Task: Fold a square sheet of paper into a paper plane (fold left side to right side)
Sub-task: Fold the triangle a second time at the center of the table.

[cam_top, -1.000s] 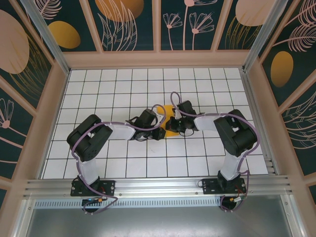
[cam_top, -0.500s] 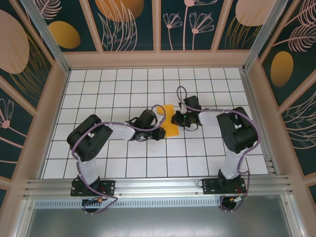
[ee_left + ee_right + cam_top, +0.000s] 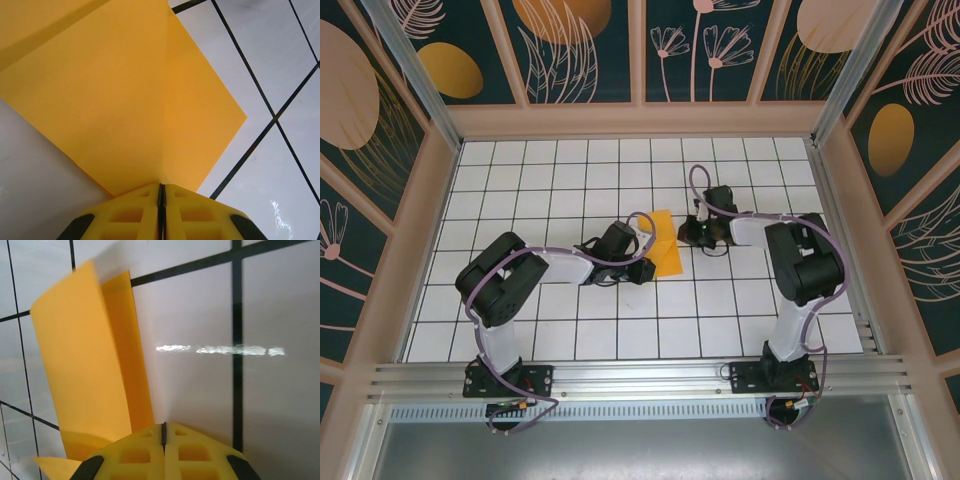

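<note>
Pinched tight in left gripper: near edge of square sheet of paper, folded, spreading out ahead of the tips, crease running straight on from the jaw seam. Right gripper: pressed fully together, holding nothing. Ahead and left of its tips, just beside: paper flap standing up off white grid table.
</note>
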Robot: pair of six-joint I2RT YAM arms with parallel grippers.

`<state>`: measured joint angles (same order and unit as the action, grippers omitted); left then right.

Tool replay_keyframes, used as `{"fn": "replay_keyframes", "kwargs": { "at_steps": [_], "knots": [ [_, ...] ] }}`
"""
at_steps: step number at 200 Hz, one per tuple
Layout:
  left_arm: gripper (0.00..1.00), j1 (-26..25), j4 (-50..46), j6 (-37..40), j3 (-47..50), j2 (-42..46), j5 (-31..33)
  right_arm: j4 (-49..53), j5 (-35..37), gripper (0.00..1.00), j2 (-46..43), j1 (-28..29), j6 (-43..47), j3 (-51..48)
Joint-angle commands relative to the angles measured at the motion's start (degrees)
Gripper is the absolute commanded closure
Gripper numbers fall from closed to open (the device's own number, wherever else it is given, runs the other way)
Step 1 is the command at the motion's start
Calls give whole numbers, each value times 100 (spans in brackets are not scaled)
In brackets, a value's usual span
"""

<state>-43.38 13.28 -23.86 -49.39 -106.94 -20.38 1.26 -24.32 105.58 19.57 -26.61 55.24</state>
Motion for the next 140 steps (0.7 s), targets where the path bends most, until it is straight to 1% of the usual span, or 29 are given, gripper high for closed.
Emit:
{"fn": "replay_keyframes", "kwargs": {
  "at_steps": [1, 31, 59, 78, 104, 140],
  "knots": [
    [88, -57, -642, 30, 249, -278, 25, 154, 47, 100, -587, 8, 92, -10],
    [88, -51, -642, 30, 244, -258, 34, 20, -190, 100, -756, 383, -142, -253],
    [88, -52, -651, 38, 250, -239, 43, -357, -313, 100, -646, 750, -437, -426],
    [88, -56, -670, 47, 227, -227, 43, -399, -300, 100, -353, 759, -428, -332],
    [88, -56, -677, 57, 223, -181, 51, -150, -32, 100, 36, 676, -276, -75],
    [88, -57, -722, 80, 192, -20, 67, -4, 41, 100, 198, 566, -244, -88]
  ]
}}
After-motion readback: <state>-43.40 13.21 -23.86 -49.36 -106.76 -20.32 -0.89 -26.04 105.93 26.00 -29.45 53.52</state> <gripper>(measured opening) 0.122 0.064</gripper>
